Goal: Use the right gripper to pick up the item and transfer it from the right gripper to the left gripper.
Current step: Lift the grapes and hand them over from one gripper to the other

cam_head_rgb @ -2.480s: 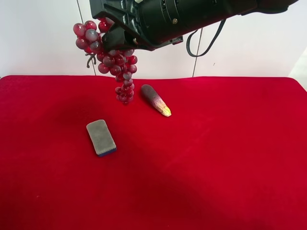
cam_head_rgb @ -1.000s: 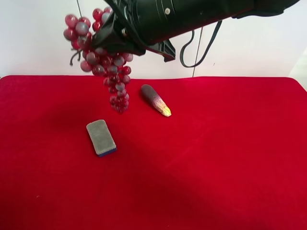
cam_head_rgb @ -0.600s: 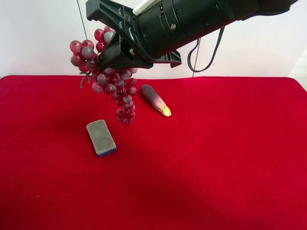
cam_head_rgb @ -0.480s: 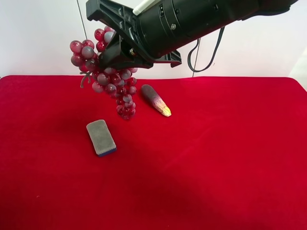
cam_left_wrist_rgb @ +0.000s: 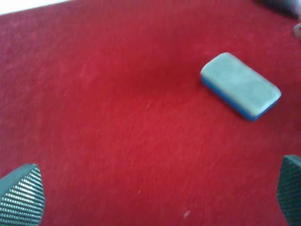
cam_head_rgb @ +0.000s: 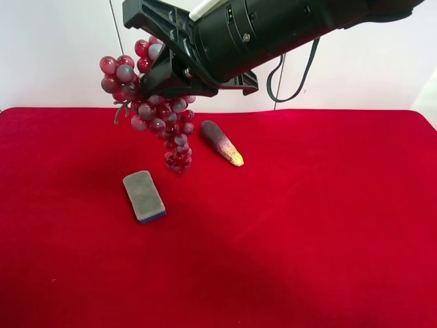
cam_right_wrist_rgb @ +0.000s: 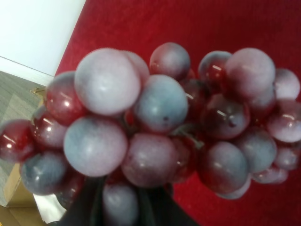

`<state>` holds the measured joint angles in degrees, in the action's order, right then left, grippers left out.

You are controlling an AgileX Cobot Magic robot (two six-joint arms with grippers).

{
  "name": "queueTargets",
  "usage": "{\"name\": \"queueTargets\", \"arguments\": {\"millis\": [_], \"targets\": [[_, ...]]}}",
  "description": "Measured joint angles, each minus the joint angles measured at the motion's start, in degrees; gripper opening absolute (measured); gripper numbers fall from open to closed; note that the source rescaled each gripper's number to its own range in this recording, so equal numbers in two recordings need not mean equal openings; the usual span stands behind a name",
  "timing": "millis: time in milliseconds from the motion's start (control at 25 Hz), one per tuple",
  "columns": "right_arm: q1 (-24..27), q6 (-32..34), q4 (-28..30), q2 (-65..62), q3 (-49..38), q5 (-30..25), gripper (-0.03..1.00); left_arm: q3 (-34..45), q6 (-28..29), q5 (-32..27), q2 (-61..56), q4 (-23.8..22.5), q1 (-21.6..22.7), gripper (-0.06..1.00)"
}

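The item, a bunch of red and whitish-pink grapes, hangs in the air above the red cloth, its tip over the spot between the sponge and the purple piece. My right gripper, at the end of the bulky black arm reaching in from the upper right, is shut on the bunch's upper part. In the right wrist view the grapes fill the picture, with dark fingers showing at the base. My left gripper is open, well above the cloth, holding nothing. It is out of the exterior high view.
A grey sponge with a blue underside lies on the red cloth; it also shows as the sponge in the left wrist view. A dark purple, yellow-tipped piece lies behind it. A white wall stands at the back.
Over the last second the right arm tilted and shifted the hanging grapes slightly right and lower. In the last half second the right arm held still while my left gripper moved.
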<state>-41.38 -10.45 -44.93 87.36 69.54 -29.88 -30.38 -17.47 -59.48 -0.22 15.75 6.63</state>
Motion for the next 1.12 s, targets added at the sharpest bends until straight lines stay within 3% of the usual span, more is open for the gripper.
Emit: {"name": "queueTargets", "arguments": {"millis": [160,280,640,1120], "targets": [[0.0,0.0,0.0,0.0,0.0,0.0,0.06,-0.2,-0.8,2.5,3.5,7.3,0.0,1.0],[0.0,0.0,0.0,0.0,0.0,0.0,0.06,-0.2,-2.8,4.2,6.5,10.0,0.0,1.0],[0.0,0.0,0.0,0.0,0.0,0.0,0.06,-0.2,-20.5,10.8,21.5,27.6,0.0,1.0],[0.0,0.0,0.0,0.0,0.0,0.0,0.06,-0.2,-29.8,16.4,36.3,29.7,0.0,1.0]]}}
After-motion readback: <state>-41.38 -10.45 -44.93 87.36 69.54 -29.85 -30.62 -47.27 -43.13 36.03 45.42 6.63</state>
